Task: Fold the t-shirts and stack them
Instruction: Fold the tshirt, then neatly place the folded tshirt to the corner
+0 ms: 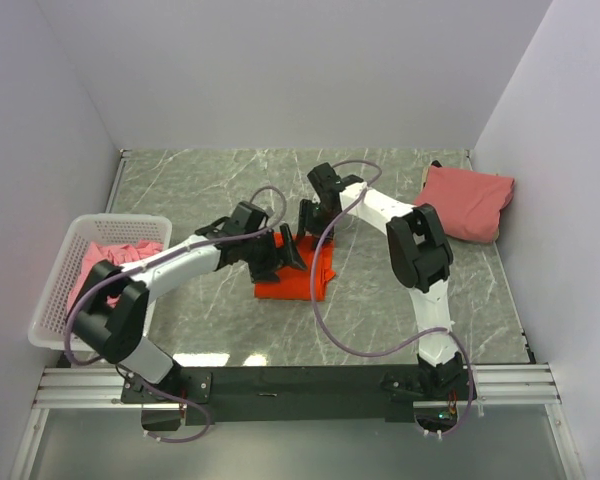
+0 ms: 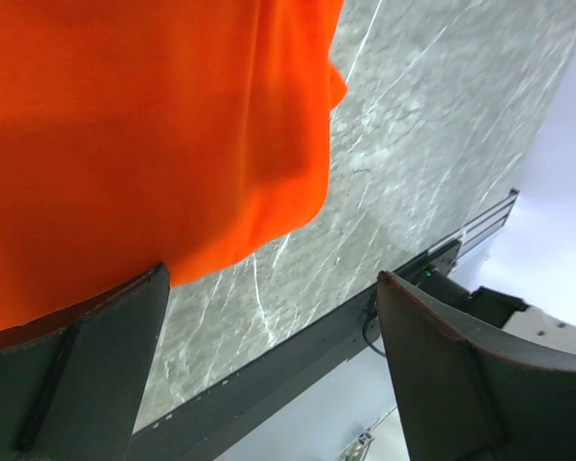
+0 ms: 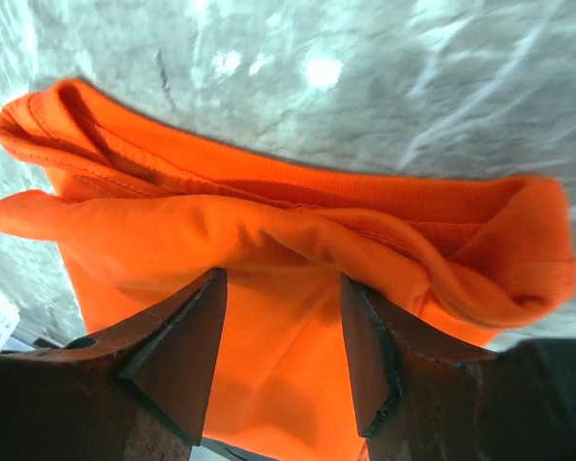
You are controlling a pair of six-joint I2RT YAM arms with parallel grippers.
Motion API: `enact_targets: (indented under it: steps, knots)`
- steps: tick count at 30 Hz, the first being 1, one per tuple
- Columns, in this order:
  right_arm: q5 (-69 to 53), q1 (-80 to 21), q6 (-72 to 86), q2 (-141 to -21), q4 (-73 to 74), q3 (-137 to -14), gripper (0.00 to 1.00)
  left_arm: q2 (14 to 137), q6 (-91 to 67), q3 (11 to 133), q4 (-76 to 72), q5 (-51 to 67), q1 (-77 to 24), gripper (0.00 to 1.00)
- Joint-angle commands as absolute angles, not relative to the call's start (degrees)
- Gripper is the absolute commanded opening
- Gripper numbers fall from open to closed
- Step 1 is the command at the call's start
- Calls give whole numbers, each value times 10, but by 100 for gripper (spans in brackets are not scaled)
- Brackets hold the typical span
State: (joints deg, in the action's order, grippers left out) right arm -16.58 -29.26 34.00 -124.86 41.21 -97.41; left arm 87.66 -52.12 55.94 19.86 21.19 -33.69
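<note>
Left gripper [image 2: 269,288] is spread wide and holds nothing. Right gripper [image 3: 280,288] is open too, over the orange t-shirt [image 1: 290,285], folded small in the middle. One salmon-pink t-shirt [image 1: 467,203] lies folded far right. A lighter pink t-shirt [image 1: 105,262] waits in the basket [image 1: 55,290]. Nothing is stacked yet.

The orange t-shirt [image 3: 269,230] is soft matt knit cloth; the table [image 1: 180,180] is glossy grey marble-look; the basket [image 1: 52,290] is white perforated plastic.
</note>
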Motion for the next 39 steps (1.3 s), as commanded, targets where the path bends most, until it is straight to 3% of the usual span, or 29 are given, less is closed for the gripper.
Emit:
enact_targets:
  steps: [1, 12, 19, 26, 39]
  knots:
    - [-156, -269, 331, -1208, 391, -962, 59, 908, -541, 570, 143, 217, -350, 94]
    - [-141, -247, 324, -1028, 355, -751, 61, 1002, -540, 542, 93, 211, -364, 93]
    - [-210, -236, 340, -950, 278, -636, 71, 969, -535, 579, 133, 200, -368, 95]
    - [-273, -194, 350, -915, 189, -542, 73, 909, -531, 618, 191, 160, -353, 99]
    - [-346, -156, 359, -958, 15, -457, 77, 934, -521, 510, 95, 145, -293, 99]
